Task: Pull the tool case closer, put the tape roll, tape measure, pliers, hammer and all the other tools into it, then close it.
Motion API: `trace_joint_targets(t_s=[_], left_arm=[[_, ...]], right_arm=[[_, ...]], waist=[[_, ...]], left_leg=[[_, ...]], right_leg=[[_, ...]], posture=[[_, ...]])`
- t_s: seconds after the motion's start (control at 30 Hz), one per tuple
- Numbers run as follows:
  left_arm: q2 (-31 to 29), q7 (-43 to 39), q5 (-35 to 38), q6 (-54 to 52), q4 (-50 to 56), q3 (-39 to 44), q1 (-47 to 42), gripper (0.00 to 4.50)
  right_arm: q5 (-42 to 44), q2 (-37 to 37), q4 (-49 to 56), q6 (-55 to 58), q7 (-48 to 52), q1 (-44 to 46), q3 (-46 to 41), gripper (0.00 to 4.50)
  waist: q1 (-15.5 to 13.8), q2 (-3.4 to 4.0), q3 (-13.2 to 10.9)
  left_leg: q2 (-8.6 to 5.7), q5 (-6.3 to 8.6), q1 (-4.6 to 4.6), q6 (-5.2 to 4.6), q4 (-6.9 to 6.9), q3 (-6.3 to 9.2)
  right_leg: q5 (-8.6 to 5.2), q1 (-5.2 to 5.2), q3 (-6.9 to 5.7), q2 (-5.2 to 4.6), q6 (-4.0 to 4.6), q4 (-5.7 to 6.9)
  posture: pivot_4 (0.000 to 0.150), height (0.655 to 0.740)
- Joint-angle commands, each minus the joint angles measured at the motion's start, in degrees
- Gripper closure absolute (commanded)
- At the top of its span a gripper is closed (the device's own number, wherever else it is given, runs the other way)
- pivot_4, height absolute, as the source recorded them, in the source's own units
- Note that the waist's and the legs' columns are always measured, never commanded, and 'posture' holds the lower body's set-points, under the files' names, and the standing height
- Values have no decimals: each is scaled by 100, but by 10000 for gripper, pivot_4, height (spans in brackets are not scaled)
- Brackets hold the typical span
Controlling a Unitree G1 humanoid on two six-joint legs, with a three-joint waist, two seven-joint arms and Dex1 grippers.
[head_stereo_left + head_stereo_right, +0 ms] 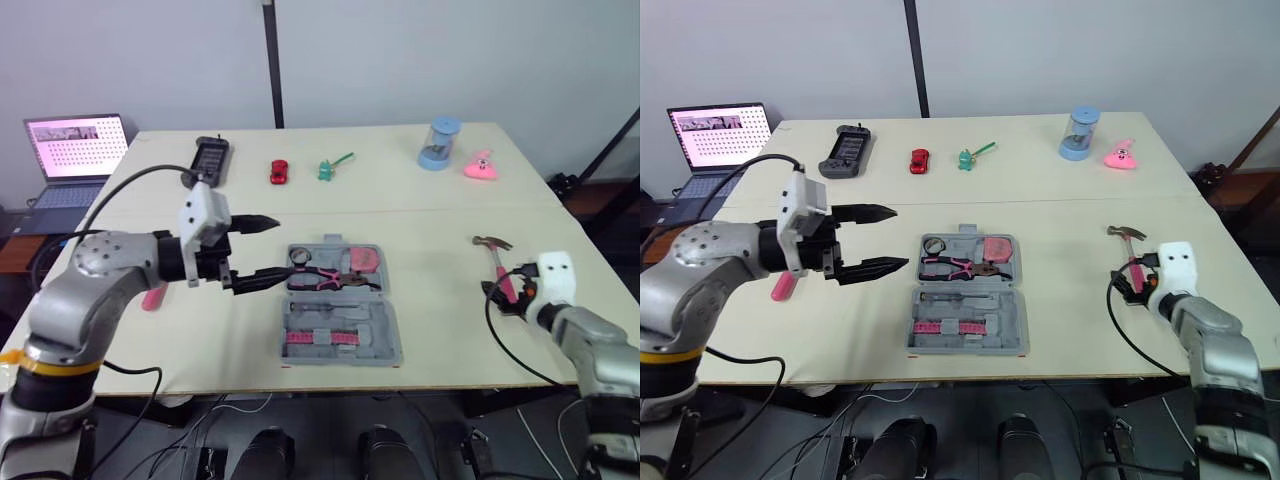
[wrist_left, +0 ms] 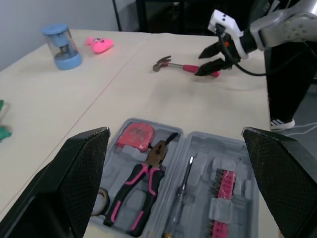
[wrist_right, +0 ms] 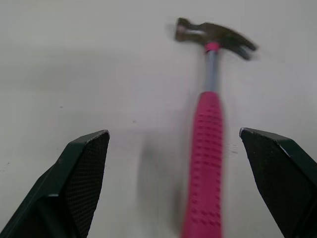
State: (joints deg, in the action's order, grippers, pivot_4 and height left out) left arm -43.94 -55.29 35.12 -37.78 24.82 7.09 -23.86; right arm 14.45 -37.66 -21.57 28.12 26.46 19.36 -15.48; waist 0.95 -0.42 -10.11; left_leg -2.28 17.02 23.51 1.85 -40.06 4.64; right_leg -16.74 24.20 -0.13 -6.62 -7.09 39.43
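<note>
Hammer (image 3: 209, 129) lies flat near the tabletop's (image 1: 420, 200) right edge, well apart from the open tool case (image 1: 1018, 300), with your right claw (image 2: 199, 64) released, fingers spread either side of its pink handle. Expect a rigid, head-heavy tool; grip the ribbed handle near the steel head.

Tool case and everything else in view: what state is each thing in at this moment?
tool case: open, lid laid flat
tape roll: in the case
tape measure: in the case
pliers: in the case
hammer: lying outside the case, not gripped
left tool: open, empty, beside the case
right tool: open, at the hammer's handle
laptop: open, screen lit
</note>
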Motion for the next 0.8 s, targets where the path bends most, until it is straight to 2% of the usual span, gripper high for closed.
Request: trace_joint_targets(t_s=[0.03,0.5,0.8], left_arm=[[-106,385,264,-221,579,461,209,0],[-657,1114,768,-978,1127,977,438,0],[-793,1451,1336,-1293,1255,1165,273,0]], right_arm=[[-180,-146,-711,-255,63,577,74,425],[-497,46,-3202,-1373,-119,1815,151,425],[-652,127,-4158,-2011,-345,2199,155,425]], waist=[[8,0,0],[21,-1,0],[27,-1,0]], left_leg=[[1,0,-1,0,0,-1],[-4,-1,0,2,2,-2],[-4,-2,0,4,2,-3]], right_leg=[[0,0,0,0,0,0],[0,2,0,3,0,1],[0,2,1,3,0,1]], posture=[[1500,6753],[1500,6753],[1500,6753]])
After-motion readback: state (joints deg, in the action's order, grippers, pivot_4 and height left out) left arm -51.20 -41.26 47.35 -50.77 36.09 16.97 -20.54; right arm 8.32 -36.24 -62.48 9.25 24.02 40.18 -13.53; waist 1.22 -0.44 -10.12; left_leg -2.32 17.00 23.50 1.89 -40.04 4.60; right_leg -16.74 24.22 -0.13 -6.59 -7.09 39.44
